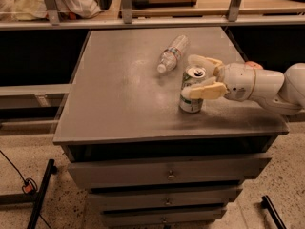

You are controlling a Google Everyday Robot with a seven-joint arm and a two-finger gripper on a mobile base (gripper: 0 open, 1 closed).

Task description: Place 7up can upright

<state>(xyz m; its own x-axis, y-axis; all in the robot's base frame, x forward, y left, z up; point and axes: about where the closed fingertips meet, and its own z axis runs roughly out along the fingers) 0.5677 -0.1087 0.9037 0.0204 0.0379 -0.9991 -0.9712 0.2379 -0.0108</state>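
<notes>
The 7up can (191,99), silvery with green print and a pull-tab top, stands upright on the grey table top (119,94), right of the middle. My gripper (188,76) reaches in from the right and straddles the can. Its cream fingers are spread. The far finger (202,61) stands behind the can with a gap. The near finger (206,90) lies across the can's front side. The white arm (257,84) extends off the right edge.
A clear plastic water bottle (171,54) with a white cap lies on its side just behind and left of the can. A shelf rail (143,23) with posts runs along the table's back. Drawers (167,174) sit below the table's front edge.
</notes>
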